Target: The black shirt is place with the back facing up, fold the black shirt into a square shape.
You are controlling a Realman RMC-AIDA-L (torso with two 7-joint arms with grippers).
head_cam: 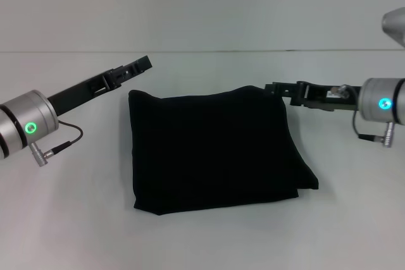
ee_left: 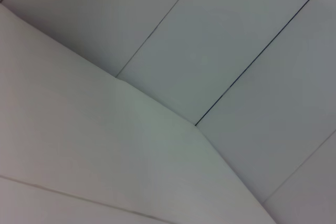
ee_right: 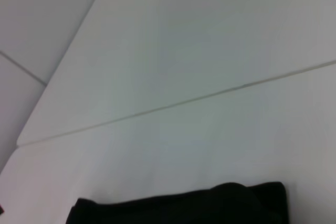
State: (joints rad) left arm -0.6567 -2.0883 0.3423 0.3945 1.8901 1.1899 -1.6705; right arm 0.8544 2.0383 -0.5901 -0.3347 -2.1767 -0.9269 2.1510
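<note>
Black shirt (head_cam: 215,150) sits folded into a rough square mid white surface (head_cam: 63,219). My left gripper (head_cam: 140,64) hovers by its far left corner, my right gripper (head_cam: 278,88) by the far right; can't tell either one's opening.

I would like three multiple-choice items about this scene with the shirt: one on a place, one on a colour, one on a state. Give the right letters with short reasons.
1. Where is the left pincer?
A. Beyond the black shirt's far left corner
B. Under the shirt
C. At the near table edge

2. What colour is the table?
A. Brown
B. White
C. Blue

3. In what state is the black shirt?
A. Spread flat with sleeves out
B. Hanging in the air
C. Folded into a rough square

Answers: 1 A, the head view shows it just past that corner; 2 B, the bare surface is white; 3 C, no sleeves show, and the right pincer sits at its far right corner.
</note>
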